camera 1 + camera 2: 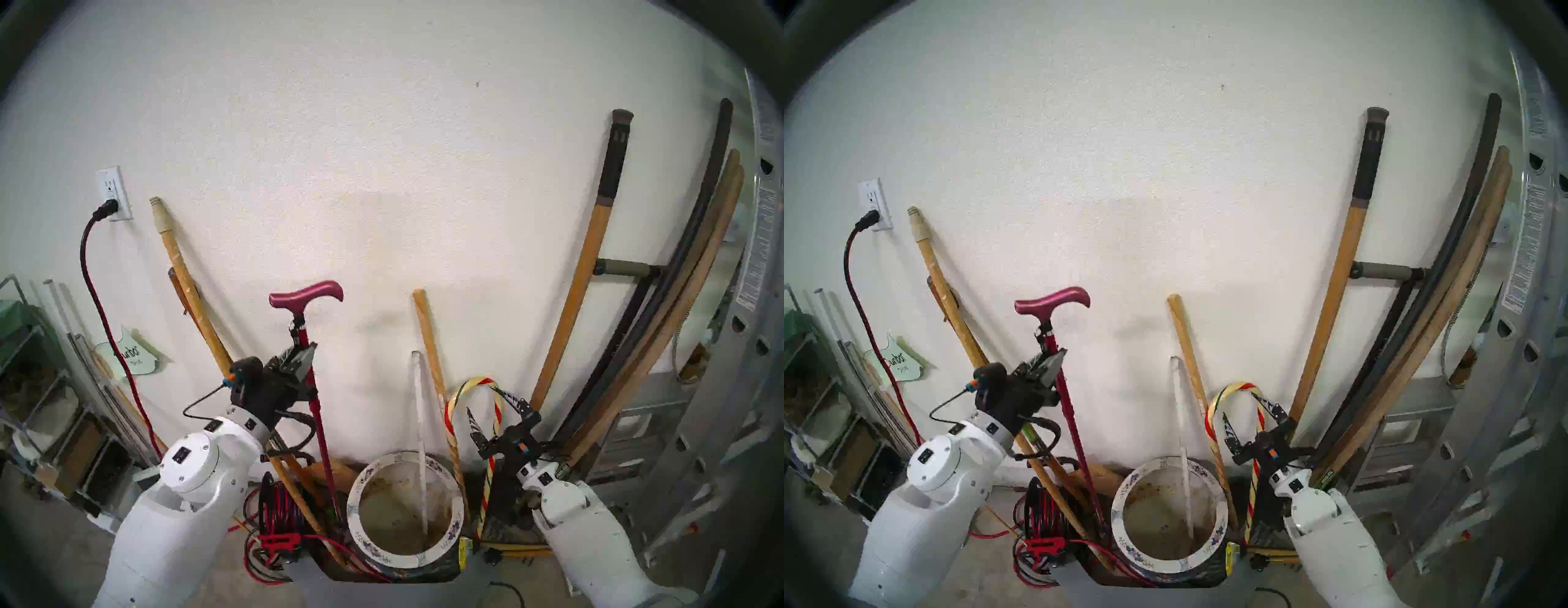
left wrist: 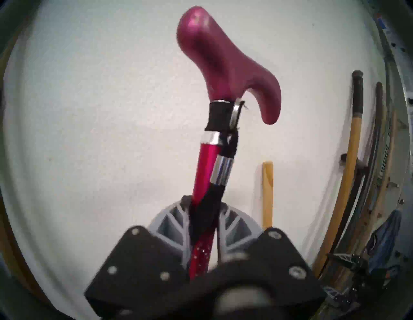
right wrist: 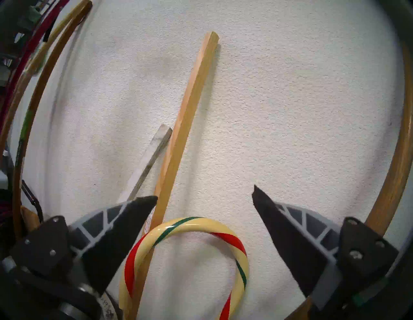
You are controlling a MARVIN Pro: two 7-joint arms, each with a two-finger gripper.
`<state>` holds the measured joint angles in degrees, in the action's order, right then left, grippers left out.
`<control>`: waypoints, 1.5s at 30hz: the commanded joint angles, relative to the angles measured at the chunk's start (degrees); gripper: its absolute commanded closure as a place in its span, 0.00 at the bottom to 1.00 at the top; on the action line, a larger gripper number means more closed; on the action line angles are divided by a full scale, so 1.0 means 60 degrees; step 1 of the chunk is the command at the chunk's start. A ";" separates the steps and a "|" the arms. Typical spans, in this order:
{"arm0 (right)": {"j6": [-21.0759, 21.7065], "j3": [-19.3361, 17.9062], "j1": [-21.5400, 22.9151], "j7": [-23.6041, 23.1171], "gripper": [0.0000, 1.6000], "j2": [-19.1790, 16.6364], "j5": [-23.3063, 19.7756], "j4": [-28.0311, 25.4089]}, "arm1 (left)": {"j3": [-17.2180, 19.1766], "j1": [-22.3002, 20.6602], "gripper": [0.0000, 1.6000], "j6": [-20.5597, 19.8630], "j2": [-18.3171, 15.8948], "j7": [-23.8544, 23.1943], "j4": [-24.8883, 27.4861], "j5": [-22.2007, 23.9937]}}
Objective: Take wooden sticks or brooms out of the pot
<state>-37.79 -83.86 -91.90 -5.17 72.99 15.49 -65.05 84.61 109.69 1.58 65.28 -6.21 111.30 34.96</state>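
Observation:
The pot [image 1: 354, 509] [image 1: 1117, 513] stands on the floor against the wall, its white rim painted with flowers. A thin white slat [image 1: 420, 424] [image 1: 1180, 424] [image 3: 143, 165] stands inside it and leans on the wall. My left gripper [image 1: 307, 354] [image 1: 1055, 361] [image 2: 203, 212] is shut on the shaft of the magenta cane [image 1: 305, 293] [image 1: 1051, 299] [image 2: 223, 67], a little below its handle. The cane's lower end is outside the pot, left of the rim. Right of the pot stands the striped candy-cane stick [image 1: 473, 381] [image 1: 1236, 385] [image 3: 185, 223]. My right gripper [image 1: 496, 418] [image 1: 1255, 414] [image 3: 205, 193] is open around its hook.
Tan tool handles [image 1: 432, 352] [image 1: 191, 293] [image 1: 572, 288] lean on the wall behind and beside the pot. A red cord reel [image 1: 275, 518] lies left of the pot. A metal ladder [image 1: 721, 382] fills the right side, and shelves [image 1: 38, 382] stand at far left.

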 commanded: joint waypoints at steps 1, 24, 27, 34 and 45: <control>0.0040 -0.0004 -0.0004 -0.0019 0.00 -0.0012 -0.0005 -0.0031 | -0.0220 0.0287 1.00 0.0084 0.0107 0.0325 0.0036 -0.0423; 0.0036 -0.0007 -0.0002 -0.0016 0.00 -0.0008 0.0003 -0.0028 | -0.1160 -0.1115 1.00 0.0091 0.0100 0.0773 -0.2696 -0.1988; 0.0036 -0.0008 -0.0002 -0.0015 0.00 -0.0008 0.0004 -0.0027 | -0.1345 -0.1477 1.00 0.0161 0.0142 0.0796 -0.3217 -0.2264; 0.0034 -0.0008 -0.0002 -0.0014 0.00 -0.0007 0.0007 -0.0026 | -0.1559 -0.2185 1.00 0.0290 0.0537 0.0795 -0.4421 -0.2711; 0.0033 -0.0009 -0.0001 -0.0012 0.00 -0.0006 0.0009 -0.0025 | -0.1558 -0.3320 1.00 0.0225 0.1439 0.0993 -0.6676 -0.2243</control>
<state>-37.67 -83.88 -91.91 -5.16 72.98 15.64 -65.06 74.87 95.68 2.53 70.15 -0.79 77.21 19.92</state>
